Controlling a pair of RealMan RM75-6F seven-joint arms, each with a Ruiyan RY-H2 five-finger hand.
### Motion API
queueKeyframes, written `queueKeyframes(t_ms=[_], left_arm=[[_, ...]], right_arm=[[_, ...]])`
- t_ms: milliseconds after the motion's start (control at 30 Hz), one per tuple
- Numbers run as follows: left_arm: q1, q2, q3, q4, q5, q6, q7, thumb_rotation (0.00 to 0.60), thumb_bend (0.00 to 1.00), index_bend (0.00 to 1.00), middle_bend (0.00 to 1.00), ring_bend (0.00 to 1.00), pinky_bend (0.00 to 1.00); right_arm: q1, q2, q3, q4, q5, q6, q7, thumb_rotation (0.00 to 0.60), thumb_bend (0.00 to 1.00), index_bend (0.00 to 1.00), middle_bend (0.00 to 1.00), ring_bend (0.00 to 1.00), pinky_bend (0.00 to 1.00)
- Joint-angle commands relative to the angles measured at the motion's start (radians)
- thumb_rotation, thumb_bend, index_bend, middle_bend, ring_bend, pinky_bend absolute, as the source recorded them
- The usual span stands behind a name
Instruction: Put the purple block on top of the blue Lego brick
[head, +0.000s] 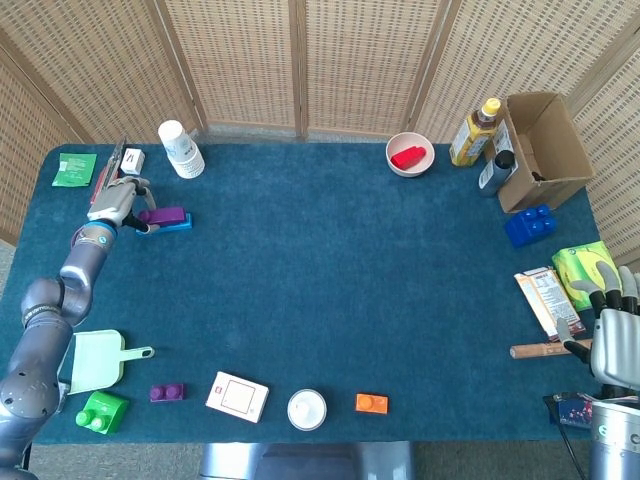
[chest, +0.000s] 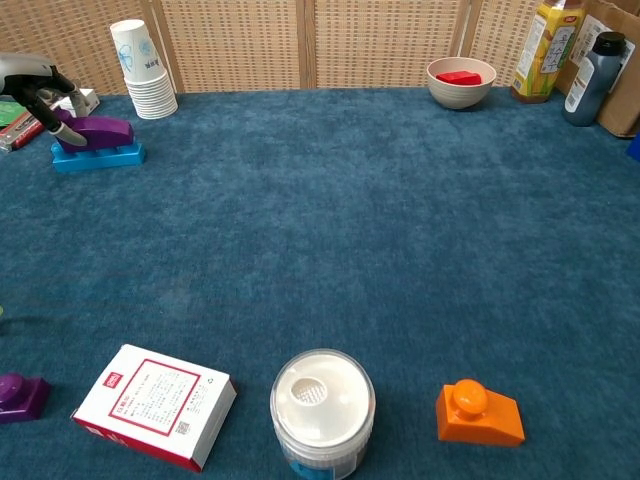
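Cup stack (head: 181, 149) behind purple block (head: 163, 213)

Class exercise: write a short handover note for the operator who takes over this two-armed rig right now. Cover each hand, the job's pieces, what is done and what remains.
Left hand: fingers at the end of the purple block; whether it grips cannot be told.
Right hand: idle at the table's near right edge, fingers apart, holding nothing.
Done: the block sits on the blue Lego brick.
Left: let go and draw the left hand away, probably.

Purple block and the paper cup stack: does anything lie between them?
No. In the head view, only bare blue cloth separates the purple block from the cup stack. The chest view shows the same gap.
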Motion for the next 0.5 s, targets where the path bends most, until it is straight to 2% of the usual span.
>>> queueKeyframes(t_ms=[33,500], left_arm=[[-0.002,-0.003,-0.001,0.001,-0.001,-0.002,0.007,0.6,0.37,0.66,0.15,0.0,0.0],[-0.011,-0.016,-0.024,0.003,-0.019,0.01,0.058,0.6,0.36,0.6,0.14,0.0,0.0]], right_arm=[[-0.001,0.001,0.001,-0.002,-0.001,0.002,0.001,0.6,0.28,0.31,0.14,0.0,0.0],[-0.011,0.01,-0.002,-0.007,-0.002,0.008,0.015,0.6,0.28,0.31,0.13,0.0,0.0]])
